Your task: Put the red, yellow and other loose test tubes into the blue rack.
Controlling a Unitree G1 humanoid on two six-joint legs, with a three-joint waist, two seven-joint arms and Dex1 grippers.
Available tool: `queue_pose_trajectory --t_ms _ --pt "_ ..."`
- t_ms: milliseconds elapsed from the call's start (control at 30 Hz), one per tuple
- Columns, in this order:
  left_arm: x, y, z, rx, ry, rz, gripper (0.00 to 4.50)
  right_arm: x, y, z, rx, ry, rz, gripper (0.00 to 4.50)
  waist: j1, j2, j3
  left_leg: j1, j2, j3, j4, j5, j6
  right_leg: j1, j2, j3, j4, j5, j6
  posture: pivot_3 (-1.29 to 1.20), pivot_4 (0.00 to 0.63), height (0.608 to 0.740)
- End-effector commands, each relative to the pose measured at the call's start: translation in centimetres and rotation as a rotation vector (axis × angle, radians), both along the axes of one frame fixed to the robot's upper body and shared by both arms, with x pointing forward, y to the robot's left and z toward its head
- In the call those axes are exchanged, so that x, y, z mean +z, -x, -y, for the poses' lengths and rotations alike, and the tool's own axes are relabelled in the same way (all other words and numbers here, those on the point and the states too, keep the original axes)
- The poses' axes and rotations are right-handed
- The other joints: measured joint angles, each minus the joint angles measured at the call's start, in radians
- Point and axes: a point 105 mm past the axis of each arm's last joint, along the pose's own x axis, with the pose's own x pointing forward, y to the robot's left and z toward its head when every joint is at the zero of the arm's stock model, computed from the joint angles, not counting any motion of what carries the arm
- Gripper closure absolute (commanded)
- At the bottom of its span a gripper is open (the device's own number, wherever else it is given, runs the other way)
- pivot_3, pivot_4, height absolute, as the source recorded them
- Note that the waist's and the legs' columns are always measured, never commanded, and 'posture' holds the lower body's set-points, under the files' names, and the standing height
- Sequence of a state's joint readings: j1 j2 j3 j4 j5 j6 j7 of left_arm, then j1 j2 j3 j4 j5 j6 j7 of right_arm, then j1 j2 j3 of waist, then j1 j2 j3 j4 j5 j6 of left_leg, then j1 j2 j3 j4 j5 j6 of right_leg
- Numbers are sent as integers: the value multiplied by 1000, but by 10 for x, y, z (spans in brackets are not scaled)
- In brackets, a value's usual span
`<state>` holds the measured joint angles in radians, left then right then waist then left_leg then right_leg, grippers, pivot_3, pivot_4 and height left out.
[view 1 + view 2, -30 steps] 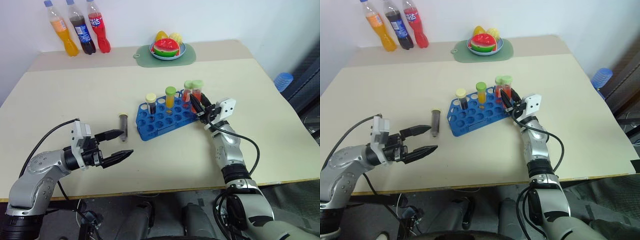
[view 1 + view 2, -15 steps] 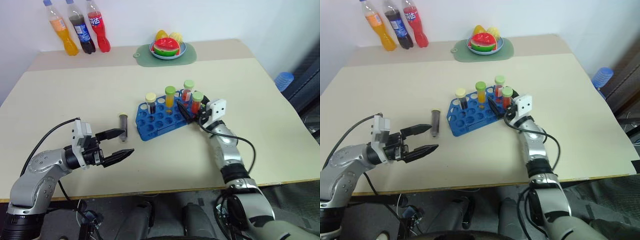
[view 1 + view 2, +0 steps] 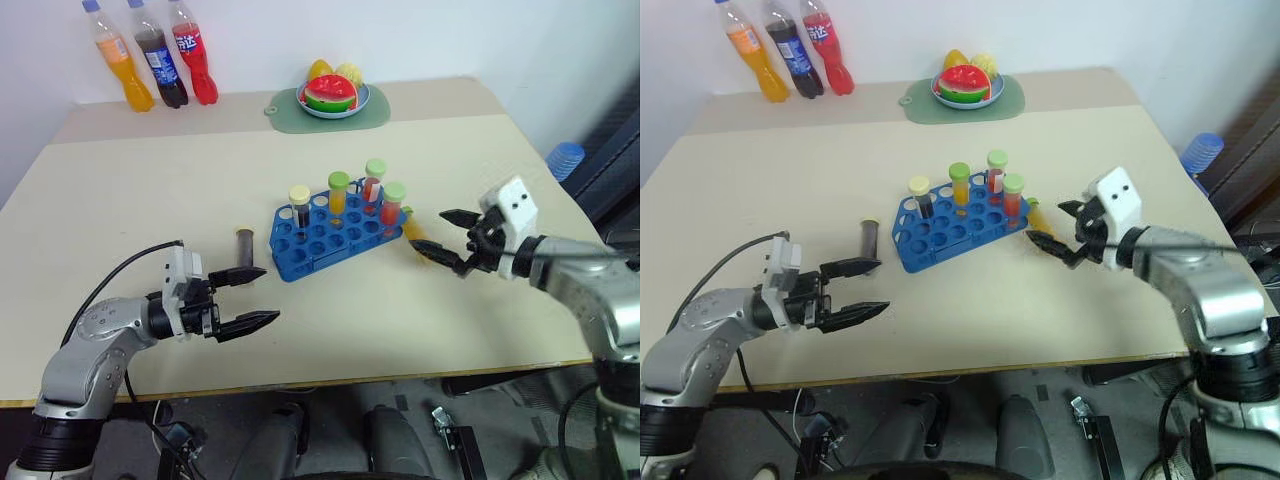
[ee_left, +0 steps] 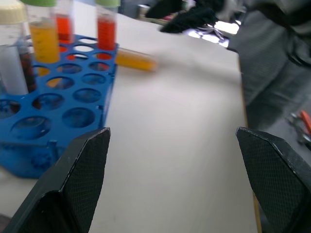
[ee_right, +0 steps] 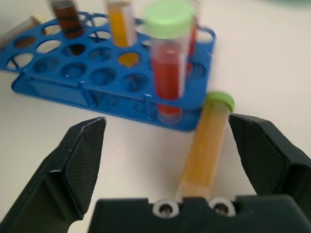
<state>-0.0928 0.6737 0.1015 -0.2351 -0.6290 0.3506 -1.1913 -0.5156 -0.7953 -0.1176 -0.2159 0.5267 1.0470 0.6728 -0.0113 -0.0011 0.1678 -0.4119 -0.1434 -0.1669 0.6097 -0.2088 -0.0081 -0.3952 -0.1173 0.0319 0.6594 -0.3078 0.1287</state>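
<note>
So the rack (image 3: 330,232) has four tubes standing in it right now: a cream-capped dark one (image 3: 301,206), a green-capped yellow one (image 3: 339,195), and two reds (image 3: 373,181) at the far right corner. Two loose ones are left on the bench (image 3: 150,200).

My right claw (image 3: 447,236) is wide, holding nothing, hovering just off the rack's right end. The orange tube (image 3: 412,226) lies flat on the bench between that claw and the rack, at about 9 o'clock from the fingertips and very near. In my right wrist view the orange tube (image 5: 206,141) runs straight away from me, green cap at the far end nearly touching the rack's corner. So its long axis lines up with the way the claw points, not across it. I reckon I don't need to turn the wrist to get the fingers on either side.

My left claw (image 3: 248,298) is wide too, empty, pointing toward 3 o'clock. The dark tube (image 3: 244,245) lies at about 12 o'clock from it, just left of the rack, long axis running 12 to 6. That one's clearly the left arm's job, the orange one the right's.
</note>
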Motion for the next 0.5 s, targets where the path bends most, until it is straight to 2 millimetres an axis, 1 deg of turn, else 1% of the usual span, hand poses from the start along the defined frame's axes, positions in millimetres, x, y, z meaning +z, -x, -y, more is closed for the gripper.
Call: queue_pose_trajectory --t_ms 33,100,200,367,500 --pt "9 -2 2 -54 -24 61 215 4 -15 7 -64 -30 -102 57 0 0 0 0 0 0 0 0 0 0 0 0 -1 0 0 0 150 740" --pt "12 -3 4 -68 -25 69 215 2 -24 6 -74 -37 -142 57 1 0 0 -1 0 -1 0 -1 1 0 0 -1 -3 2 3 0 150 740" --pt "14 -1 8 -87 -33 75 215 -9 -42 8 -116 -15 -205 57 -2 0 0 -5 0 -1 1 -1 2 -1 -1 -3 -5 2 4 0 150 740" --pt "15 6 11 -89 -26 67 215 -17 -54 8 -113 28 -290 57 -5 0 0 -11 0 -1 2 0 1 -6 -1 -3 -5 3 4 0 150 740" --pt "13 13 12 -71 -20 55 215 -28 -65 9 -99 115 -316 57 -8 0 0 -12 0 -1 3 0 -1 -9 0 -3 -4 3 5 0 150 740"
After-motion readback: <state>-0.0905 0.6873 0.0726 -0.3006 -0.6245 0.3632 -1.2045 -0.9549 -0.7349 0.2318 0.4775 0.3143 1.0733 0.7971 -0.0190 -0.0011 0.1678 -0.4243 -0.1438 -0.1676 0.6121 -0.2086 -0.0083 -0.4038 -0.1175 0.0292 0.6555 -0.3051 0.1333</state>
